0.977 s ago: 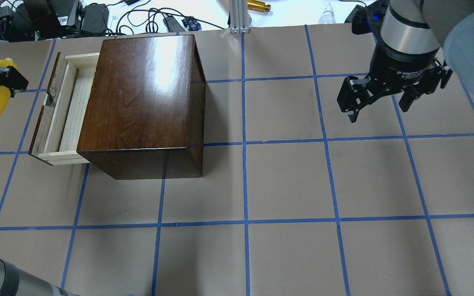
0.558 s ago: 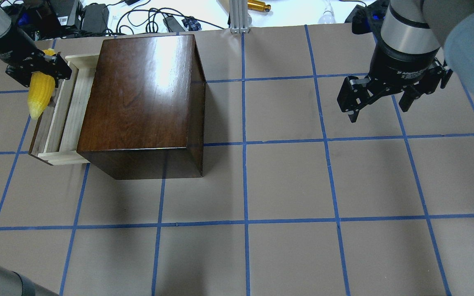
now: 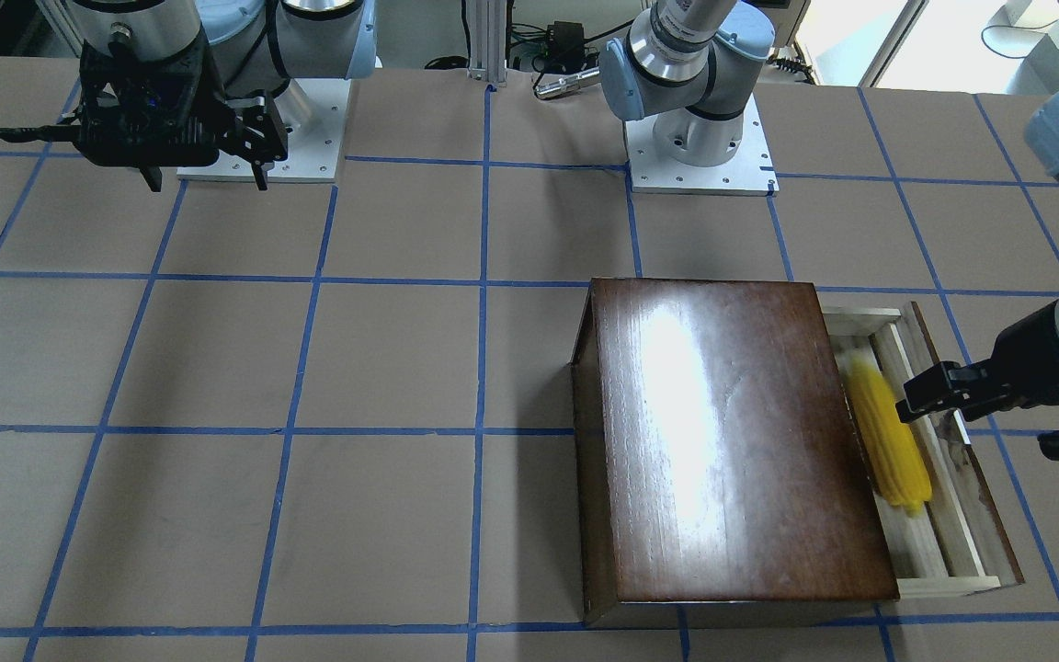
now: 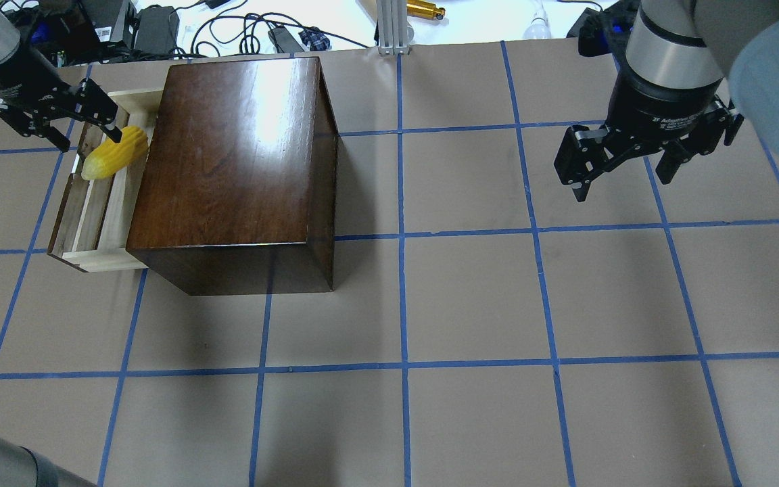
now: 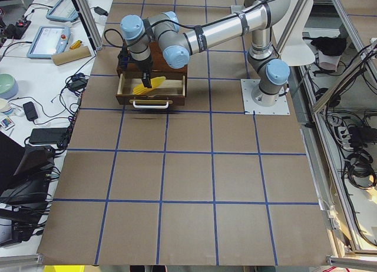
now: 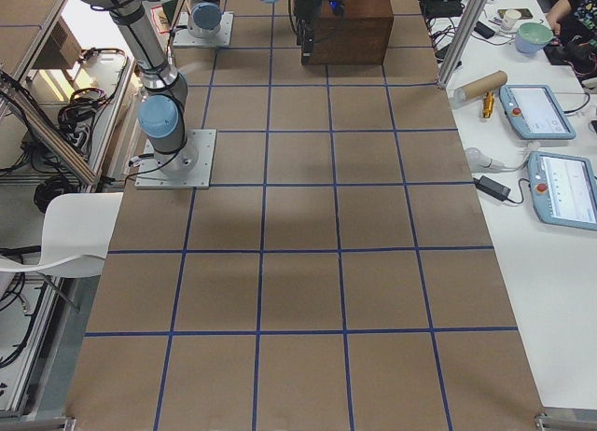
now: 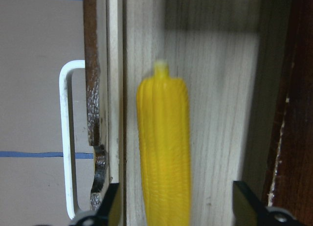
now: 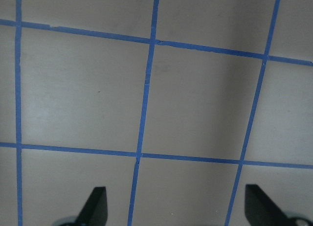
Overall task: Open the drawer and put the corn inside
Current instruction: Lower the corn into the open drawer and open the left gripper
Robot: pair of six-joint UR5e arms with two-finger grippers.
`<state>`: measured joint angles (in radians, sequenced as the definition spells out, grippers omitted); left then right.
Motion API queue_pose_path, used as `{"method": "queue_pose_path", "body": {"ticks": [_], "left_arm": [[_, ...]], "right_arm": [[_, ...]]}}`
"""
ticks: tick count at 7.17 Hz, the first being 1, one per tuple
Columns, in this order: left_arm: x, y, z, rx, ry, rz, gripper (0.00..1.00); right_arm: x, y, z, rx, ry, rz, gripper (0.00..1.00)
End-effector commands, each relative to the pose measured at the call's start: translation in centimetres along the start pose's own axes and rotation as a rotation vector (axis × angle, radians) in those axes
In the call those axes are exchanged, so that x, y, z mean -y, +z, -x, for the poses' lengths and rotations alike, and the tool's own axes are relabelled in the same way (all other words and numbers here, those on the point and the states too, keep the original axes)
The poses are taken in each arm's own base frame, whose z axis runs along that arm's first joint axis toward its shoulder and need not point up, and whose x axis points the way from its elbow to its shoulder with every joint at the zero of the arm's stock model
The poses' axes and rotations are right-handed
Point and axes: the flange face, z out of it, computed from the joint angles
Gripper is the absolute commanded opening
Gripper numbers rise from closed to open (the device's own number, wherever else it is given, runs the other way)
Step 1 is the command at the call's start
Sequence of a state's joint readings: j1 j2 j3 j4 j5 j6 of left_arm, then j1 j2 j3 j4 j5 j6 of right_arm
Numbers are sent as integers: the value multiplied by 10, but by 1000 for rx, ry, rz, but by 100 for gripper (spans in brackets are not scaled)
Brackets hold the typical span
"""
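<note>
Here, facing the robot, we see the left gripper (image 3: pixel 984 428) spread wide above the pulled-out drawer (image 3: pixel 943 542), which sticks out of the dark box (image 3: pixel 723 441) on its right side. The corn (image 3: pixel 888 441), blurred, lies lengthwise within the drawer, free of the fingers. From overhead, we find the corn slanted at the drawer's far end, one finger just beside its blunt end; the right gripper (image 4: pixel 623 186) hangs spread over the table (image 4: pixel 470 297), well apart to the right. From the left side, the corn shows inside the drawer. The left wrist camera puts it between parted fingertips (image 7: pixel 247 201), near the white handle (image 7: pixel 66 138). The right wrist camera shows blue tape lines (image 8: pixel 142 118) between its parted fingers.
</note>
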<state>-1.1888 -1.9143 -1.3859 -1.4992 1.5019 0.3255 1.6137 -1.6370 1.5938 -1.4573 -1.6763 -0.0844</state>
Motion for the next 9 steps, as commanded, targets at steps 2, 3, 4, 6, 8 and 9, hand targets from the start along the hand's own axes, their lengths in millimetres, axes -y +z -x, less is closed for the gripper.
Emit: {"method": "queue_pose_path", "body": {"ticks": [2,3,4,6,8,9], "left_arm": [[-20,-31,-22,1,1,9,100],[-40,-50,-43,-8,-38,37,100],[-61,-67,-89,0,-20,56,100],[-99,-89,-168,63,4,38,100],[-129,-94,-226,73,117,12,100],[-133,-93,-233,74,131,-2,100]], "right_arm": [[0,-1,0,0,2,-1,100],[0,-1,0,0,0,-1,100],[0,-1,0,1,2,-1,100],[0,-1,0,0,0,-1,100],[0,0,0,1,1,0,100],[0,-1,0,1,2,-1,100]]}}
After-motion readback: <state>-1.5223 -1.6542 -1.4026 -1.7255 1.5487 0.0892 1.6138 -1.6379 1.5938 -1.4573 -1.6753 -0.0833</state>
